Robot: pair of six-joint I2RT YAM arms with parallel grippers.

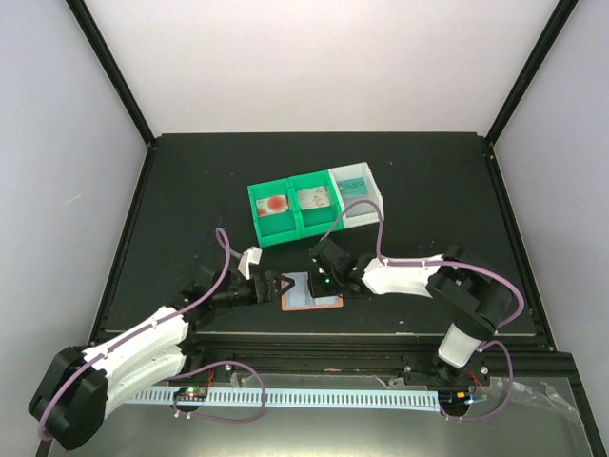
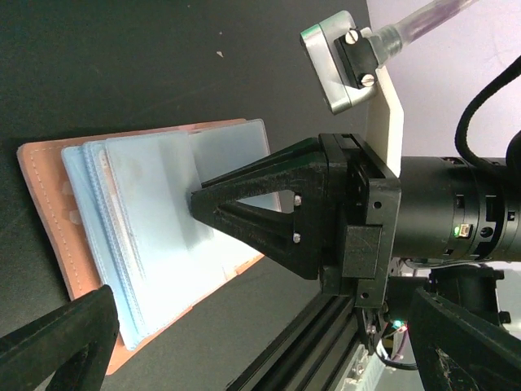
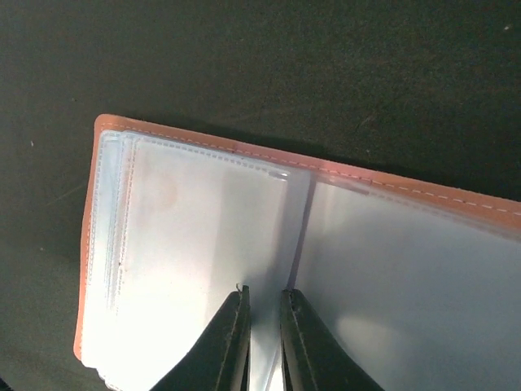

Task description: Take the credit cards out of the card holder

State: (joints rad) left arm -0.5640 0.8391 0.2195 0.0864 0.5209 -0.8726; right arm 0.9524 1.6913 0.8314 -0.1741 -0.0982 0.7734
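The card holder [image 1: 303, 299] lies open on the black table, salmon border round pale blue pockets [image 2: 155, 236]. I make out no card in its pockets [image 3: 187, 236]. My right gripper [image 3: 264, 297] points down at its middle fold, jaws a narrow gap apart with a pocket's edge running between them; from the side its fingers [image 2: 244, 208] rest over the pockets. My left gripper [image 2: 260, 358] stands wide open just left of the holder, holding nothing. A credit card with a red mark [image 1: 276, 204], a pale one [image 1: 312, 198] and a teal one [image 1: 355, 186] lie in the trays.
Two green trays [image 1: 259, 215] and a white tray [image 1: 378, 195] stand side by side behind the holder. The table's near rail [image 1: 362, 335] runs just below the holder. Both arms' cables loop above the table close by.
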